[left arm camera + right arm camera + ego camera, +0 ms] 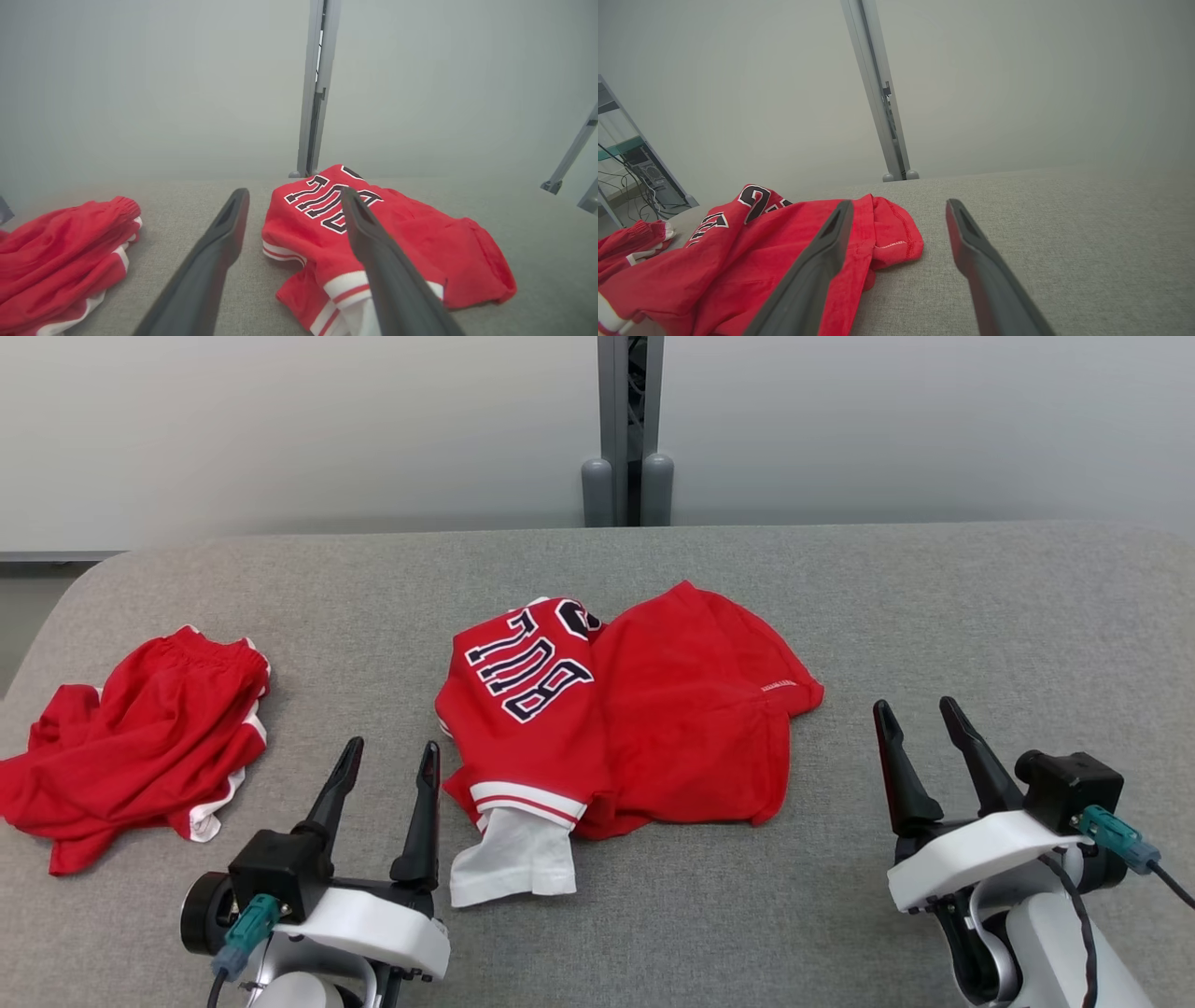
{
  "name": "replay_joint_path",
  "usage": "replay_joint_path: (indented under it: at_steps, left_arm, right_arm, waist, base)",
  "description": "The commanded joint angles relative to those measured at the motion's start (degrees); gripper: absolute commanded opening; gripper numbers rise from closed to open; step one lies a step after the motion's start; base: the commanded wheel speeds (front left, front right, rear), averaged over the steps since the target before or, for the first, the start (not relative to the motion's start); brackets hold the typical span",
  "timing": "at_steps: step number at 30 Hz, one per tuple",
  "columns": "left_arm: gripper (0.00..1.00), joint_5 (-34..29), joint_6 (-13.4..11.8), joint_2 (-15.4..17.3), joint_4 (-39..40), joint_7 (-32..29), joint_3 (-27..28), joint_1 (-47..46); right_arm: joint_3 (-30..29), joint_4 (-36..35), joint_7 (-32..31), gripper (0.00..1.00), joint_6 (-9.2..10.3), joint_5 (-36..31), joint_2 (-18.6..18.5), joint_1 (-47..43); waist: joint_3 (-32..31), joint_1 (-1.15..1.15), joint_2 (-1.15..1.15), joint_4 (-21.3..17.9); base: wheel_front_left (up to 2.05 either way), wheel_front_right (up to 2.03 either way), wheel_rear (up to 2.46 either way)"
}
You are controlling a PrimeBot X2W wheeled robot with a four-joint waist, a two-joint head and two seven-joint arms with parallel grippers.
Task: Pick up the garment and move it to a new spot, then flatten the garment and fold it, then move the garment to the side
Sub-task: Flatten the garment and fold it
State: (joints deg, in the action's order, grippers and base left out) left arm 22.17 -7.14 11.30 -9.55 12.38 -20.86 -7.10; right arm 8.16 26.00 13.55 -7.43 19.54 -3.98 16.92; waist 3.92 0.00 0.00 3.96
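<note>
A red garment (653, 709) with black-and-white lettering, red-and-white ribbed trim and a white inner layer lies crumpled in the middle of the grey table (934, 607). It also appears in the left wrist view (406, 238) and the right wrist view (752, 252). My left gripper (390, 753) stands open just left of the garment's near corner, holding nothing. Its dark fingers (210, 261) frame the lettered part. My right gripper (920, 709) is open to the right of the garment, apart from it, and its fingers (817, 266) are empty.
A second red garment (140, 737) with white side stripes lies bunched at the table's left edge, also in the left wrist view (60, 266). A grey post (627, 429) stands behind the table against a pale wall. A rack with cables (640, 177) is off to the left.
</note>
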Motion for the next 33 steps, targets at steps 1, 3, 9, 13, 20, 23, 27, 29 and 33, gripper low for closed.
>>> replay_joint_path:
  at_steps: [1, 3, 9, 13, 20, 23, 27, 29, 33]
  left_arm:
    - [1.0, 0.8, -0.6, -0.6, 0.6, 0.8, 0.9, 0.7]
    - [1.0, -0.1, -1.5, -0.5, 0.1, 1.7, 1.6, 1.1]
    - [1.0, -0.4, 1.4, -4.9, -3.4, 2.8, 5.7, 2.7]
    - [1.0, -2.3, 3.0, -7.0, -3.0, 2.8, 8.3, 4.3]
    - [1.0, -5.7, 5.3, -8.1, -3.7, 2.8, 9.1, 2.6]
    - [1.0, -6.2, 5.9, -8.3, -4.1, 2.8, 8.8, 1.7]
    - [1.0, -4.8, 5.6, -8.3, -4.0, 2.8, 7.3, 1.0]
    - [1.0, -4.5, 5.4, -8.3, -3.8, 2.8, 6.5, 0.5]
    - [1.0, -4.3, 5.0, -8.3, -3.9, 2.8, 5.9, 0.4]
  right_arm:
    - [0.1, -0.3, 0.2, 1.0, -0.11, -0.1, -0.2, -0.8]
    - [0.1, -0.1, 0.2, 1.0, -0.11, 0.3, -0.1, -0.9]
    - [0.6, 1.3, -1.2, 1.0, -0.11, 1.3, 0.2, 0.2]
    - [-0.2, 1.8, -2.0, 1.0, -0.11, 2.3, -0.2, 1.1]
    - [-0.6, 4.1, -6.7, 1.0, -0.11, 6.5, -0.8, 4.7]
    - [-0.8, 5.9, -8.6, 1.0, -0.11, 8.3, -1.0, 6.8]
    - [-1.4, 8.5, -11.3, 1.0, -0.11, 11.7, -0.7, 9.4]
    - [-1.5, 10.1, -12.4, 1.0, -0.11, 12.1, -0.9, 10.4]
    - [-1.3, 12.4, -12.8, 1.0, -0.11, 12.2, -1.1, 11.7]
  waist:
    - [-0.1, 0.0, 0.0, 0.3]
    - [-0.1, 0.0, 0.0, 0.7]
    - [0.6, 0.0, 0.0, 2.3]
    - [1.7, 0.0, 0.0, 3.9]
    - [4.3, 0.0, 0.0, 6.3]
    - [5.5, 0.0, 0.0, 7.2]
    - [7.1, 0.0, 0.0, 8.5]
    - [7.7, 0.0, 0.0, 9.1]
    - [8.3, 0.0, 0.0, 10.0]
  base:
    - [0.0, 0.0, 0.0]
    - [0.0, 0.0, 0.0]
    - [0.0, 0.0, 0.0]
    - [0.0, 0.0, 0.0]
    - [0.0, 0.0, 0.0]
    - [0.0, 0.0, 0.0]
    - [0.0, 0.0, 0.0]
    - [0.0, 0.0, 0.0]
    - [0.0, 0.0, 0.0]
